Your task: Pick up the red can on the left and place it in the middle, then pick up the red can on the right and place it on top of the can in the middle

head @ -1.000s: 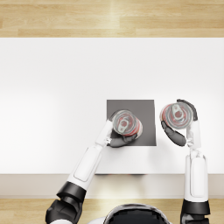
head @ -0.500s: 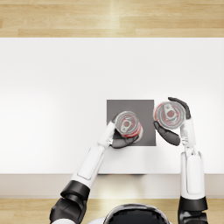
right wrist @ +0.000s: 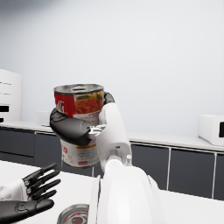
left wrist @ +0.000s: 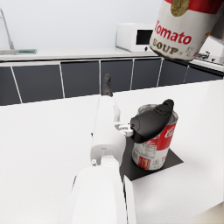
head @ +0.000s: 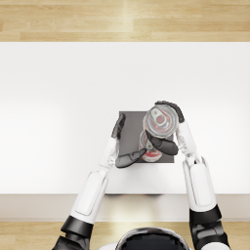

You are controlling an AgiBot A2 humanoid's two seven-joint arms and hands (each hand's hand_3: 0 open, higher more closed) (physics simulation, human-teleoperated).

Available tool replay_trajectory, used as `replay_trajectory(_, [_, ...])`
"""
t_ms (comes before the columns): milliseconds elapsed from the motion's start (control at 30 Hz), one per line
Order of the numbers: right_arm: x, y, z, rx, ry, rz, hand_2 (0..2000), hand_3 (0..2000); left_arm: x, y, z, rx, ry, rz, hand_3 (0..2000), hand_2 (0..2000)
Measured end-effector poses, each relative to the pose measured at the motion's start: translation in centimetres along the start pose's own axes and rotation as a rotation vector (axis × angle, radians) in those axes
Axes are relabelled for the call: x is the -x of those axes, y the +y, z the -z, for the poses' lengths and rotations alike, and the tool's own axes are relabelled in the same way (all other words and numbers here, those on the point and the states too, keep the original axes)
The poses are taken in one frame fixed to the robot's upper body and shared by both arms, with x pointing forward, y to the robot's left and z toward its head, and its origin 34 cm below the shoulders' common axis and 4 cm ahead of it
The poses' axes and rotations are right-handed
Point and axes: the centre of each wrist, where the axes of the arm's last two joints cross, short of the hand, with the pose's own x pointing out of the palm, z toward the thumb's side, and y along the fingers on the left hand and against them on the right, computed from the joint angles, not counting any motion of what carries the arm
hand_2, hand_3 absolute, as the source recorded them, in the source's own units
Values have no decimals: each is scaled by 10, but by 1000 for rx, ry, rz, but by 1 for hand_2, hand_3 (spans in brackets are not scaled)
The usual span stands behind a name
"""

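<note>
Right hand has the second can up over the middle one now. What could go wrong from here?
1. The lifted can looks tilted in the left wrist view; set down like that, it may land on its edge and topple.
2. In the head view it sits off-centre from the middle can, so the stack could slide off.
3. The left hand lies open beside the middle can and might nudge it.

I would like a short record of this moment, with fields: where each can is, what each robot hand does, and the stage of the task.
lower can: stands upright on the dark mat, in the middle
upper can: held in the air above the lower can, not touching it
right robot hand: grips the upper can
left robot hand: open beside the lower can; whether its thumb touches it cannot be told
table: white
stage: first can placed; second not yet stacked
</note>
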Motion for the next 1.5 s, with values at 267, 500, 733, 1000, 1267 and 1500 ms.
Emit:
replay_trajectory(267, [-16,4,15,-225,-27,42,2000,1520,67,-27,-44,-170,-21,-268,0,0])
replay_trajectory(500, [-20,15,42,-335,-38,54,2000,1520,85,-36,-48,-193,-29,-348,0,0])
replay_trajectory(733, [-16,24,65,-425,-53,79,2000,1520,83,-37,-46,-188,-37,-349,0,0])
replay_trajectory(1000, [-19,29,73,-438,-67,133,2000,1520,80,-38,-41,-174,-47,-346,0,0])
replay_trajectory(1267, [-23,36,76,-474,-80,178,0,0,80,-38,-41,-175,-55,-355,0,0])
replay_trajectory(1500, [-17,32,49,-380,-107,257,0,0,77,-39,-44,-190,-59,-350,0,0])
